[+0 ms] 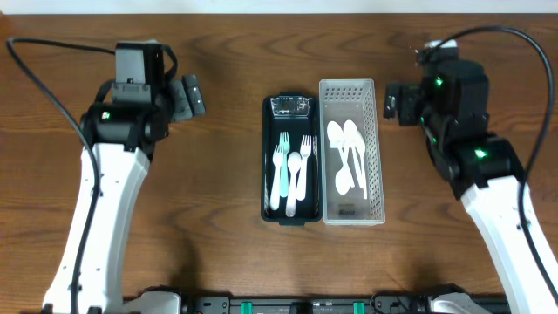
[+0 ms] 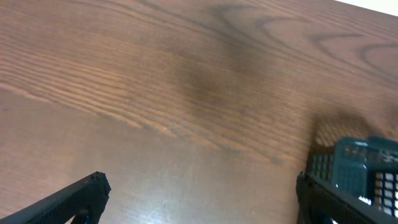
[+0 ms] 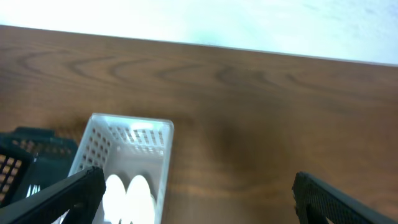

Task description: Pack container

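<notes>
A dark green basket in mid-table holds forks, white and light blue. A white perforated basket right beside it holds white spoons. My left gripper is open and empty, left of the dark basket; its wrist view shows bare wood between the fingers and the dark basket's corner. My right gripper is open and empty, just right of the white basket's far end; its wrist view shows the white basket with spoon bowls near the left finger.
The wooden table reaches a pale wall at the far edge. Black cables trail from both arms over the table's left and right sides.
</notes>
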Robot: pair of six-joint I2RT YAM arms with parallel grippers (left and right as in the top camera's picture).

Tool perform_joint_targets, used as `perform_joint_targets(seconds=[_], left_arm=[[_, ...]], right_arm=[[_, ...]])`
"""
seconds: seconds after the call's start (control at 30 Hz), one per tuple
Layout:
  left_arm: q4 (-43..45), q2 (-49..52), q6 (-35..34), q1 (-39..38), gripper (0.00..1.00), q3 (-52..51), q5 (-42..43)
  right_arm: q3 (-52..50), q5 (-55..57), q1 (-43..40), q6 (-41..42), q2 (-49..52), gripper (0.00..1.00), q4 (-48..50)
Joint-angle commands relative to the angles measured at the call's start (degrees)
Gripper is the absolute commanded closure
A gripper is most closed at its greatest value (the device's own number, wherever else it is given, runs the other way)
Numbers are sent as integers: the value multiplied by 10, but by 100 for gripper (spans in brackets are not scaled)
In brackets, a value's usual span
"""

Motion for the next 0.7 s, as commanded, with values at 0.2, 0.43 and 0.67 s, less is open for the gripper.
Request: perform_joint_targets(seconds=[0.2,0.43,0.67], left_arm=[[-5,-224,-26,0,2,-125,-9],[25,-452,-27,-12,2,-303,-9],[29,-580,-29,-12,2,-389,-52]], right_arm=[[-134,43,3,78,-241,1,-46],[-254,78,3,77,-416,1,-145],[-287,92,3,78,-446,1,-170]])
